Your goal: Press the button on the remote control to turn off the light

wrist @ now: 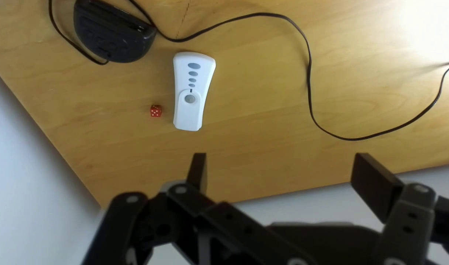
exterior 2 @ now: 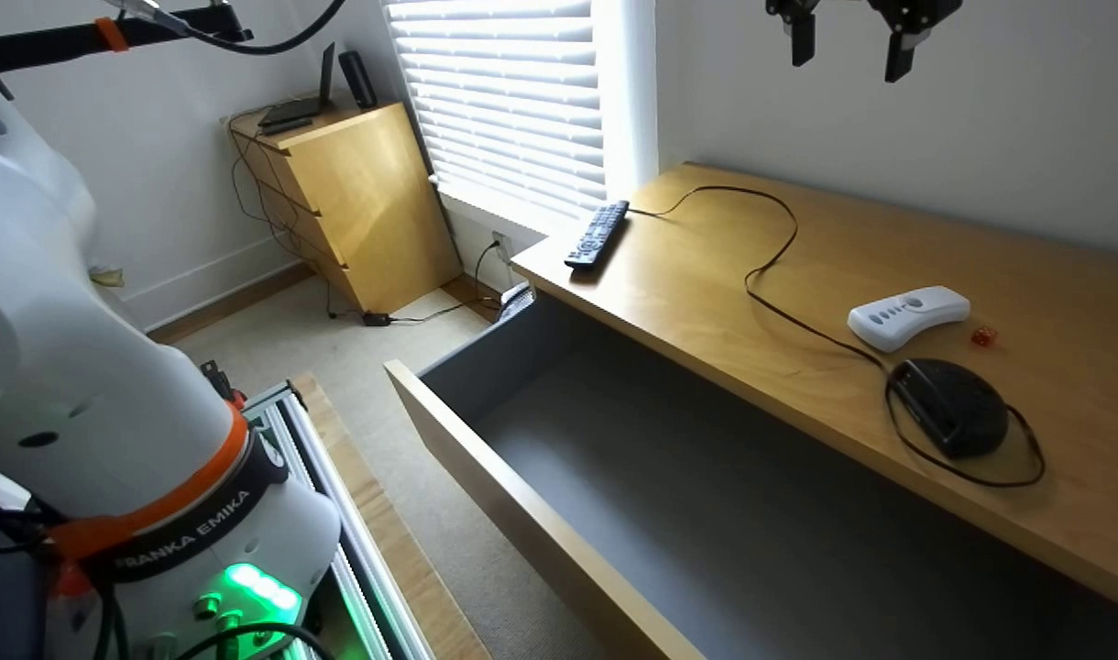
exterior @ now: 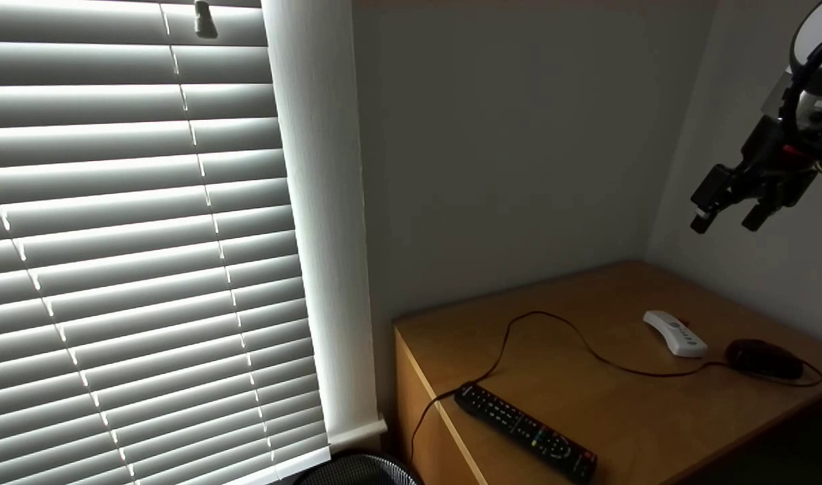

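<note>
Above the dresser point(exterior 2: 843, 247), the pincer point(wrist: 278, 162) hangs spread wide, holding nothing, clear of the remote control point(wrist: 192, 92).

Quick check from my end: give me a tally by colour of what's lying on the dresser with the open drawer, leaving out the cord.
White: 1 (short remote)
Black: 2 (long remote, rounded gadget)
Red: 1 (die)
Total: 4

Light glows through blinds point(exterior: 141, 232); glare partly bleaches the tabletop point(wrist: 254, 88).
</note>
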Controlling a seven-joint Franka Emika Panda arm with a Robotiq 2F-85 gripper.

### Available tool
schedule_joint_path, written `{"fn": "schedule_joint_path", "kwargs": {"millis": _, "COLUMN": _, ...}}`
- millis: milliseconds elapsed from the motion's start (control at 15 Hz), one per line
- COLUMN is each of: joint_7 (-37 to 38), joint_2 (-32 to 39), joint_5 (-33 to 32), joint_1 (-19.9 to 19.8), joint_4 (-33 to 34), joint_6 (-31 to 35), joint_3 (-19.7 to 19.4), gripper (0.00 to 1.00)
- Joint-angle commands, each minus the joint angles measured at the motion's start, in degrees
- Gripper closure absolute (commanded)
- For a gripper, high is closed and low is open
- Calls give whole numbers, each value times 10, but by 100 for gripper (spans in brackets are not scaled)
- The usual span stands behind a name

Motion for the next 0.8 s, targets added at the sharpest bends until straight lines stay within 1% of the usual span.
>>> {"fn": "schedule_joint_path", "kwargs": {"millis": 0, "joint_7": 0, "joint_2": 0, "joint_5": 0, "joint_1": -10, "joint_4": 2, "joint_6": -1, "joint_3": 10, "gripper": 0}}
{"fn": "schedule_joint_path", "kwargs": {"millis": 333, "joint_7": 0, "joint_2": 0, "joint_5": 0, "joint_1": -10, "joint_4": 6, "joint_6": -1, "joint_3": 10, "gripper": 0}}
{"fn": "schedule_joint_path", "kwargs": {"millis": 533, "joint_7": 14, "joint_2": 27, "joint_5": 4, "joint_1": -12, "joint_4": 30, "joint_6": -11, "joint_3": 12, "gripper": 0}}
{"fn": "schedule_joint_path", "kwargs": {"millis": 667, "joint_7": 19, "joint_2": 45, "joint_5": 7, "joint_1": -14, "joint_4": 41, "joint_6": -1, "joint_3": 13, "gripper": 0}}
{"fn": "schedule_joint_path", "kwargs": {"millis": 733, "joint_7": 22, "joint_2": 55, "joint_5": 6, "joint_1": -16, "joint_4": 50, "joint_6": -10, "joint_3": 13, "gripper": 0}}
